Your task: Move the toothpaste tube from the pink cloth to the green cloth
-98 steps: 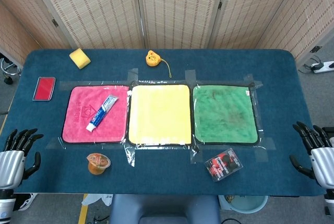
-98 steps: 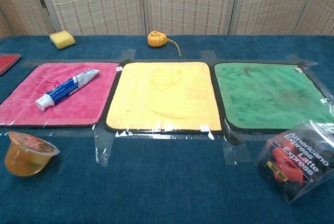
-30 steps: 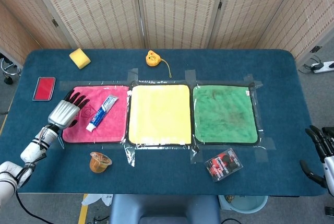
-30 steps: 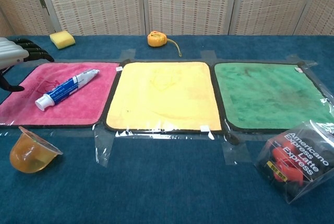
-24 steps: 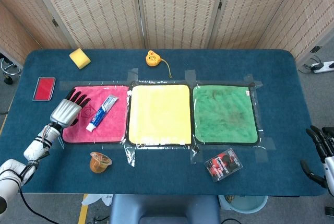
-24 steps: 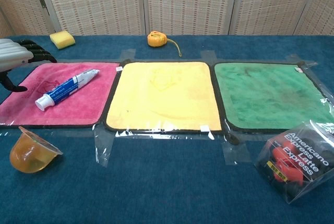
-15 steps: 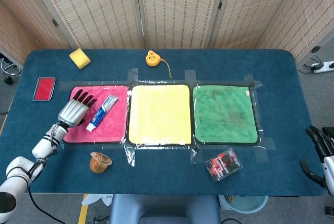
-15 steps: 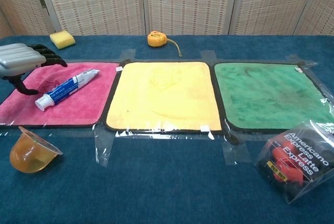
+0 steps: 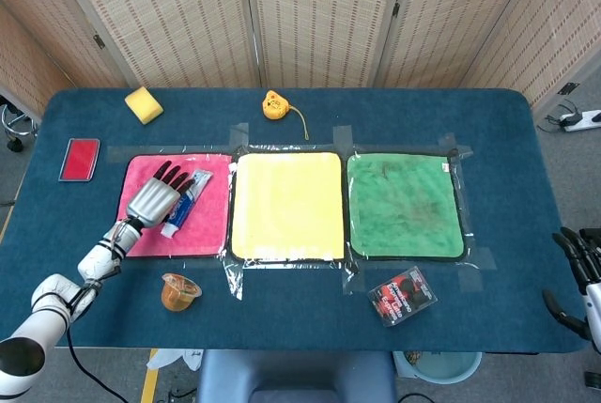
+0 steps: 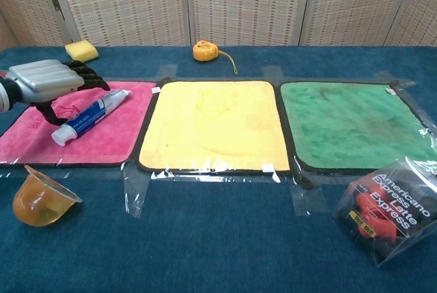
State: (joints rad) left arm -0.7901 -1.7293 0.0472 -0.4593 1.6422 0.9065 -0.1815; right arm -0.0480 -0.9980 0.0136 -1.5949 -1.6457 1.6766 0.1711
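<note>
Fingers of the left hand (image 9: 157,198) spread apart over the toothpaste tube (image 10: 90,117) on the pink cloth (image 9: 208,224), left of frame.

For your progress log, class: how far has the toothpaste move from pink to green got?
Done: the left hand has reached the toothpaste tube on the pink cloth.
In hand: no lift; the grip itself is unclear.
Left: grasp, carry it past the yellow cloth, and set it on the green cloth.
</note>
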